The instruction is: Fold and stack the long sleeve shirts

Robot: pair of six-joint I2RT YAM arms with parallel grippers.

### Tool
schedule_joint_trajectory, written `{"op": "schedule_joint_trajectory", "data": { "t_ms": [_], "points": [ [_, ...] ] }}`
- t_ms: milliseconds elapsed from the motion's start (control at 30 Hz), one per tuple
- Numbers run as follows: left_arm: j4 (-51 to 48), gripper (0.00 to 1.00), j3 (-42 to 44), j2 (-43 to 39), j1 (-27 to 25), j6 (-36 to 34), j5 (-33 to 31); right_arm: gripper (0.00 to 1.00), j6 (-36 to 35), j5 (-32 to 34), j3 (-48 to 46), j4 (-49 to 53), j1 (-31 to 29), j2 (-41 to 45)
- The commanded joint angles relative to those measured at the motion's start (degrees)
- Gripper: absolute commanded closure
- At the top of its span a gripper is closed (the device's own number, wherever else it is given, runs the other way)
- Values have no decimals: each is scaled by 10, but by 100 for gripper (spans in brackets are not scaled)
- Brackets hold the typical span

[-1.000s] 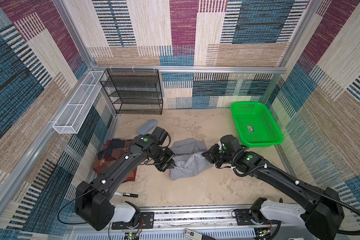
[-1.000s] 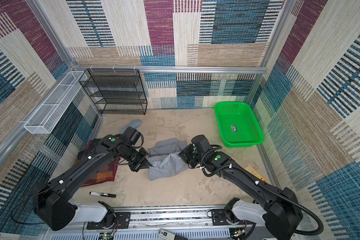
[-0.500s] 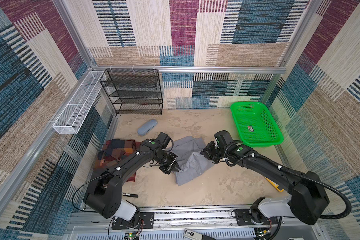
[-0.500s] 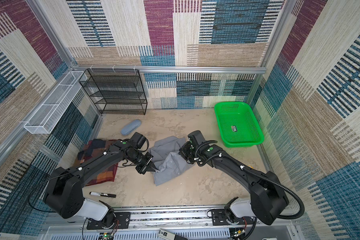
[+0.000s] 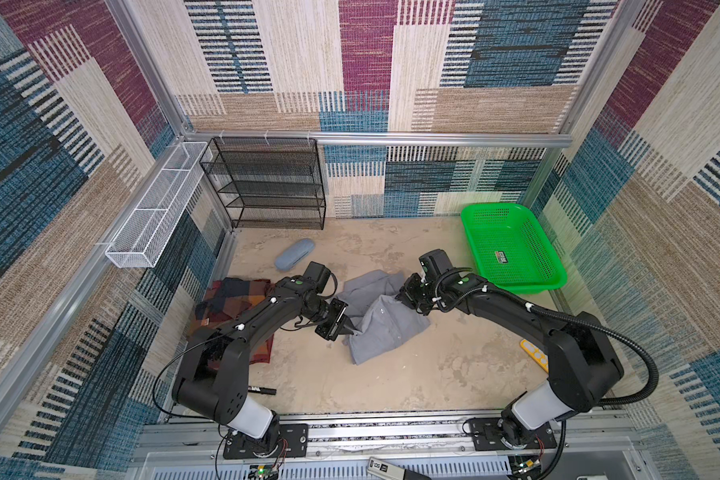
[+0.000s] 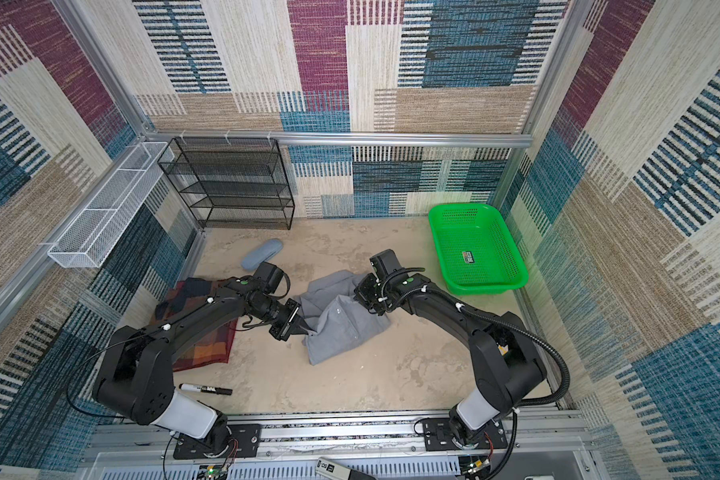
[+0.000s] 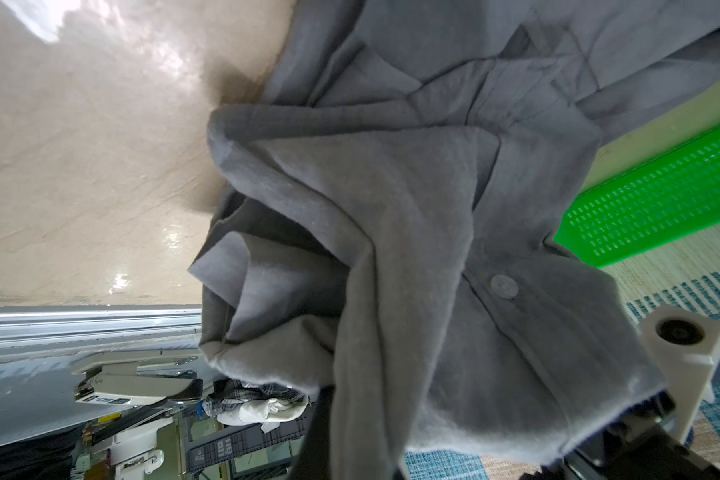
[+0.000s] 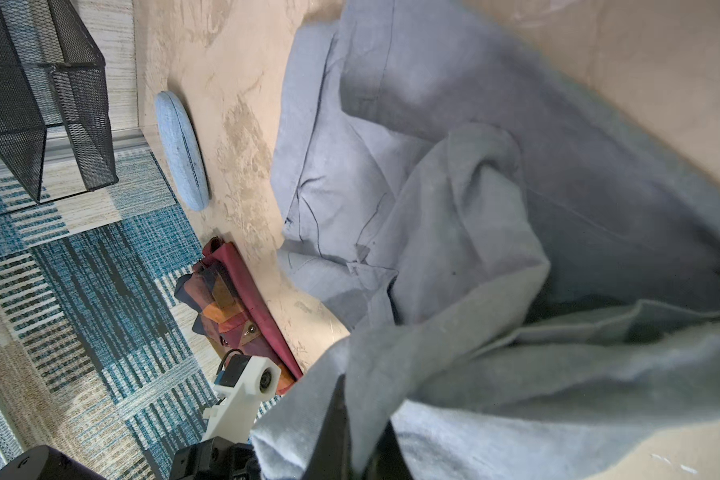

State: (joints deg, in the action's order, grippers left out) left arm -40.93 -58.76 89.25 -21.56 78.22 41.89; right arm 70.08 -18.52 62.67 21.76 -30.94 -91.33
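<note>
both claws clamped on grey shirt, mid-table

nearest: metal rail point(image 5: 350, 428) with both arm bases bolted on. past it the tabletop point(image 5: 391, 386), beige, mottled and blotchy, glossy in spots in the left wrist view. black marker point(image 5: 262, 390) lies front left. a yellow item point(image 5: 535, 353) sits at the front right edge, partly hidden by the right arm; can't tell what it is. mid-table: grey shirt point(image 5: 385, 332), crumpled, far part lying on the surface, near part held up between the arms. left gripper point(image 5: 351, 330) is pinched tight on its left edge. right gripper point(image 5: 400, 297) is clenched on cloth at its far right side. both wrist views show grey cloth draped over the fingers. plaid shirt point(image 5: 235, 297) lies in a rough rectangle at the table's left side, partly under the left arm, apart from the grey one. farther back: blue-grey case point(image 5: 294, 254) flat on the surface, and a green basket point(image 5: 499, 232) far right with a small sticker on its floor. at the back left a black mesh rack point(image 5: 273, 183) stands against the wall. a white wire basket point(image 5: 154, 220) hangs on the left wall. walls point(image 5: 366, 62) on three sides are woven patchwork panels in blue, maroon, tan and cream.
</note>
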Motion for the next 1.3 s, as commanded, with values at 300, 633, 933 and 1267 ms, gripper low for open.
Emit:
{"op": "schedule_joint_trajectory", "data": {
  "t_ms": [300, 633, 933, 1267],
  "points": [
    [3, 100, -68, 56, 58, -31, 22, 100, -82, -22, 75, 0, 12, -101],
    [-24, 99, -124, 133, 90, -74, 29, 91, -124, -14, 112, 11, 30, -151],
    [-89, 88, -220, 194, 101, -130, 20, 57, -137, -8, 111, 5, 39, -145],
    [-134, 63, -284, 209, 107, -169, 23, 43, -188, 70, 143, 41, 42, -85]
  ]
}}
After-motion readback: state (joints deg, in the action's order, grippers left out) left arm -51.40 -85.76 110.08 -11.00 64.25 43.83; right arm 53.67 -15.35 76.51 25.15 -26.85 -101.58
